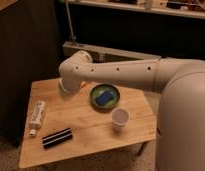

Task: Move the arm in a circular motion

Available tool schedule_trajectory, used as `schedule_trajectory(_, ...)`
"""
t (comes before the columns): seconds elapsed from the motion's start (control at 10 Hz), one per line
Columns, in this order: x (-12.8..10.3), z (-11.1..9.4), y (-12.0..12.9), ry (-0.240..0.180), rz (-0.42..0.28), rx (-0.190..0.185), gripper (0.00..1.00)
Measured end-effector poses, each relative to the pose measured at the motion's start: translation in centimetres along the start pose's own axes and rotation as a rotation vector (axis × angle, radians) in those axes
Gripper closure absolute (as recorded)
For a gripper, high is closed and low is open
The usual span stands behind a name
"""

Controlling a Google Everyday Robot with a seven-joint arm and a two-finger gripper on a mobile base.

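Pale wood makes up the table [91, 127], and nearest its front edge, toward the left corner, lies a flat black block [57, 138] with a light stripe. Behind it, along the left edge, lies a white tube [37, 114]. A white cup [119, 118] stands upright near the right edge. Further back, about mid-table, sits a green plate [93, 98] holding a blue object [104, 98].

The arm [126, 75], thick and cream-white, reaches in from the right above the table's back half. Its bulk hides the right back corner, and its bent elbow hangs over the back-left part, just beyond the plate. The gripper is hidden behind that elbow, its fingers clenched, and I cannot tell whether they grasp anything. A grey rail [113, 52] runs behind the table.
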Motion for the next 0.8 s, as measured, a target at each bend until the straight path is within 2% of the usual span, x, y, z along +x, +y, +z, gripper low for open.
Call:
schedule_trajectory(0.2,-3.0,-0.2,-4.7,-0.015,0.05,0.044,1.0)
schedule_trajectory(0.4,-4.4,-0.3,-8.5,-0.018,0.101,0.082,1.0)
schedule_trajectory(0.5,-4.8,-0.5,-11.3,-0.017,0.14,0.11,1.0)
schedule_trajectory(0.6,-4.8,-0.8,-14.0,-0.017,0.177,0.136,1.0)
schedule_trajectory(0.8,-2.9,-2.0,-19.4,-0.02,0.261,0.184,1.0)
